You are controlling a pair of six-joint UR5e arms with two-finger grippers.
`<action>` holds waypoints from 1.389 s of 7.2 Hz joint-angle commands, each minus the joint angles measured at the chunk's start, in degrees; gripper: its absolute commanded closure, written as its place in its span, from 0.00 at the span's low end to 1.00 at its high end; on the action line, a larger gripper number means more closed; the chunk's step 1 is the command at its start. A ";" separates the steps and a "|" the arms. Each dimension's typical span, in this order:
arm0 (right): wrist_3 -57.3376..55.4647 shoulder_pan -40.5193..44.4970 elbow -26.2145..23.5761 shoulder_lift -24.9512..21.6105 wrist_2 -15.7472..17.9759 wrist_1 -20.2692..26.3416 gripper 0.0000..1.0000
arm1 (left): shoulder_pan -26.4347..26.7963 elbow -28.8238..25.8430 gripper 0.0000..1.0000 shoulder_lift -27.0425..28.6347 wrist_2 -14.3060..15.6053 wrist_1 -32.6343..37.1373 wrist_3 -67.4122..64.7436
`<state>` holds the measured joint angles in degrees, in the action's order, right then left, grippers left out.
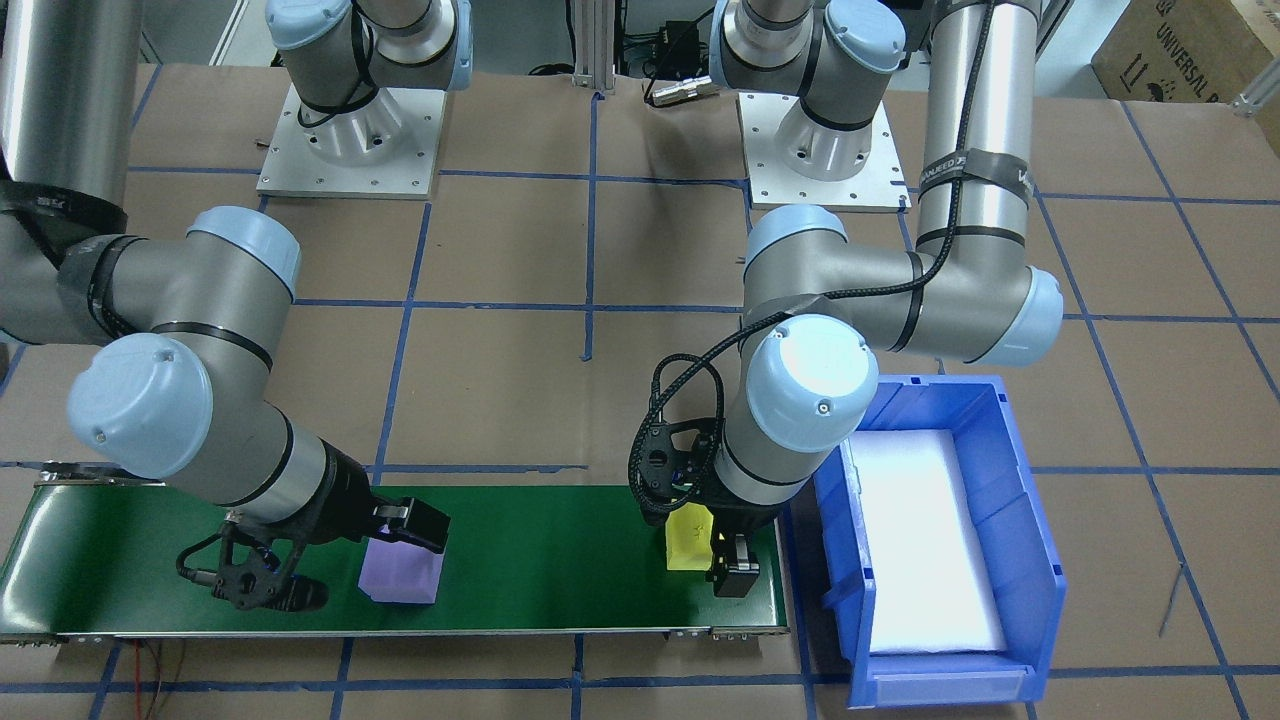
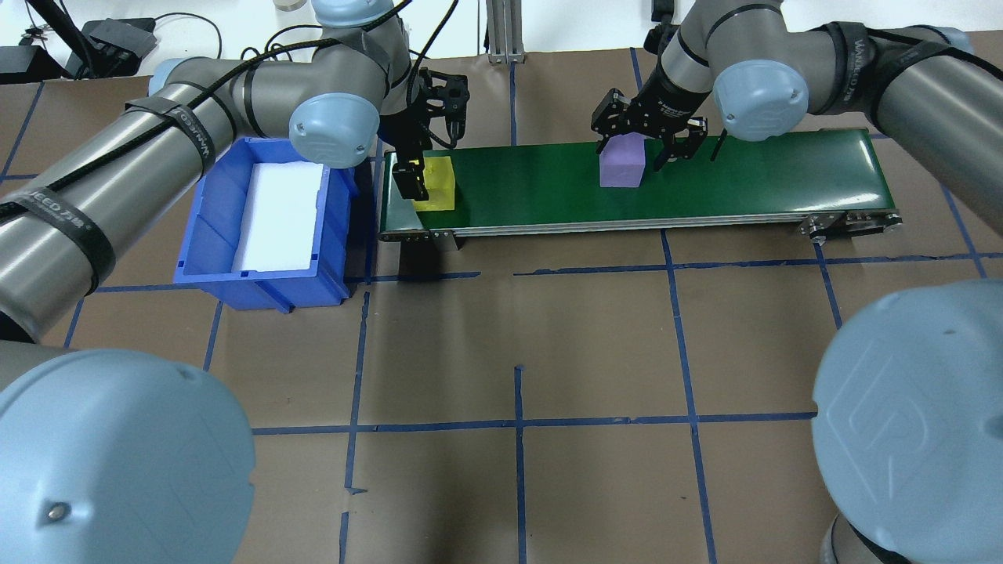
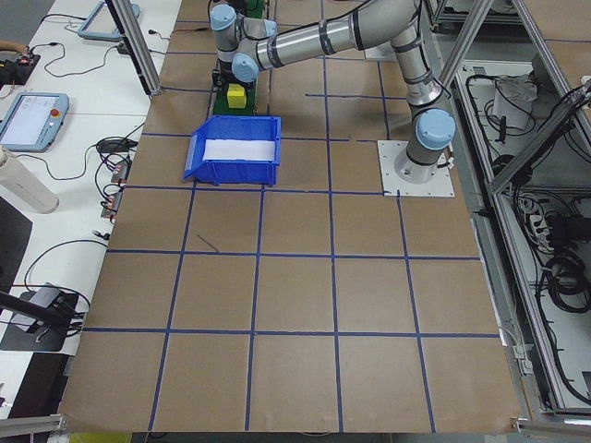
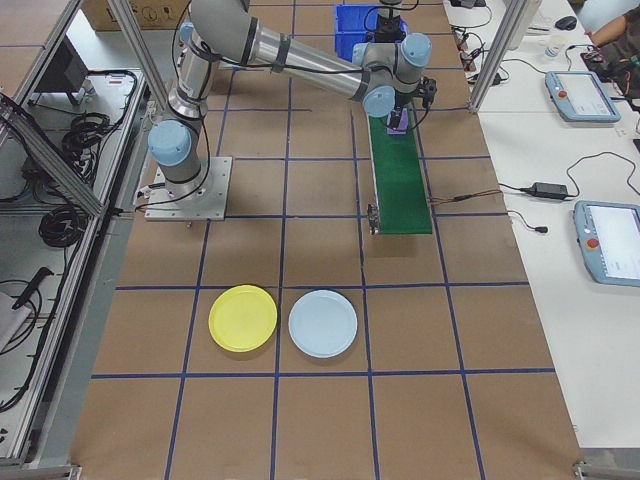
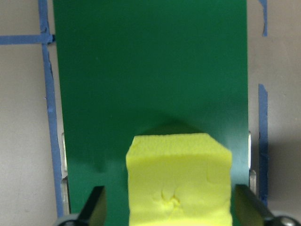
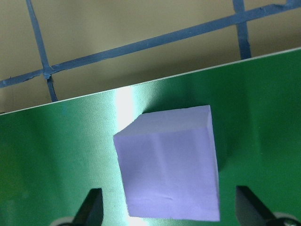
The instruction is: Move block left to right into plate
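Observation:
A yellow block (image 5: 178,183) rests at the end of the green conveyor belt (image 2: 744,176) nearest the blue bin. My left gripper (image 5: 171,209) is open and straddles it, with a gap on each side between its fingers (image 5: 96,207) and the block. Further along the belt a purple block (image 6: 169,165) stands between the open fingers of my right gripper (image 6: 169,212), which do not touch it. The yellow plate (image 4: 242,318) lies on the table past the belt's other end, seen only in the exterior right view, far from both grippers.
A blue bin (image 2: 205,235) lined with white foam sits against the belt's end by my left arm. A pale blue plate (image 4: 322,323) lies next to the yellow one. Brown paper with a blue tape grid covers the table (image 2: 517,329).

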<state>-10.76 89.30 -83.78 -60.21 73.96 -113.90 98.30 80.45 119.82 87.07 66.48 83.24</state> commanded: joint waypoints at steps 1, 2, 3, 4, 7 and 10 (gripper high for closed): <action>4.04 0.00 -1.12 1.58 2.31 -3.49 0.17 | -0.65 -0.20 0.00 -10.42 0.20 9.22 0.08; 8.52 -0.09 -0.60 1.58 6.24 -3.69 0.41 | -0.74 0.49 0.01 -13.79 0.38 13.03 -0.09; 13.44 -0.35 1.32 1.06 6.98 -5.35 0.51 | -0.74 1.46 0.01 -17.13 0.29 14.72 -2.88; 21.32 -1.66 2.64 0.53 9.85 -5.36 0.55 | -1.26 4.08 0.00 -21.51 1.33 17.00 -7.00; 41.08 -9.97 -1.71 -8.83 15.93 -4.05 0.55 | -7.24 11.46 0.00 -28.13 3.37 17.29 -24.52; 66.93 -32.97 -10.34 -15.81 15.86 -1.95 0.55 | -7.51 9.91 0.00 -29.81 3.10 16.58 -63.95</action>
<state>45.93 66.00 -91.50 -74.23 89.83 -116.87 90.86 90.91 90.48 90.30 83.38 35.61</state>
